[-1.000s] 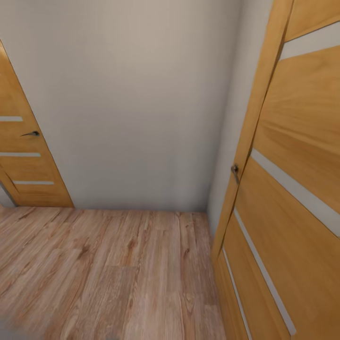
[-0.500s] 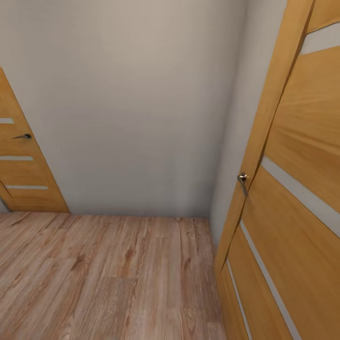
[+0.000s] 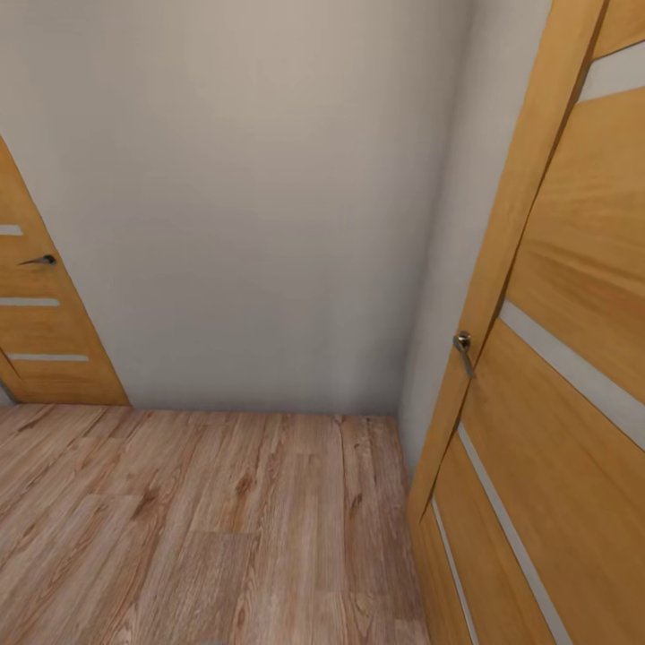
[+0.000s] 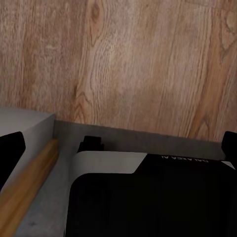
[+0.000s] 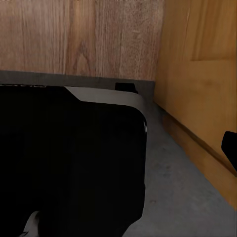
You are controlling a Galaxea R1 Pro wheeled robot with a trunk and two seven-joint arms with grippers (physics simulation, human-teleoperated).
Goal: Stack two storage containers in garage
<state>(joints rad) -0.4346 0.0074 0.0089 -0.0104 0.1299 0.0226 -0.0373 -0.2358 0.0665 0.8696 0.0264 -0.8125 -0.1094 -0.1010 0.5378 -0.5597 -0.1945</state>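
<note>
1. Left door (image 3: 40,313): a honey-coloured wooden door with pale horizontal strips stands at the left edge of the head view, leaning out of frame. Its dark lever handle (image 3: 40,261) sits near the edge.

2. Wall (image 3: 251,206): a plain off-white wall spans the middle of the head view and meets the floor in a straight line. It turns a corner just before the right door.

3. Wood plank floor (image 3: 206,528): light brown planks with visible grain run from the wall toward the viewer. This is plank flooring, not concrete.

4. Right door (image 3: 555,376): a second wooden door of the same make stands close on the right, with slanting pale strips. Its metal handle (image 3: 463,348) sits at the door's near edge, beside the wall corner.

5. Robot base (image 4: 148,197): in the left wrist view a black and pale grey body lies over a grey floor, short of the planks, with a grey ledge and a strip of wood to one side. The right wrist view shows the same dark body (image 5: 74,163) next to a wooden door face (image 5: 202,74).

6. Tools: dark shapes sit at the edges of both wrist views; whether either tool is wide or narrow cannot be told.

7. Storage containers: no orange-red bin can be placed anywhere in these views.
</note>
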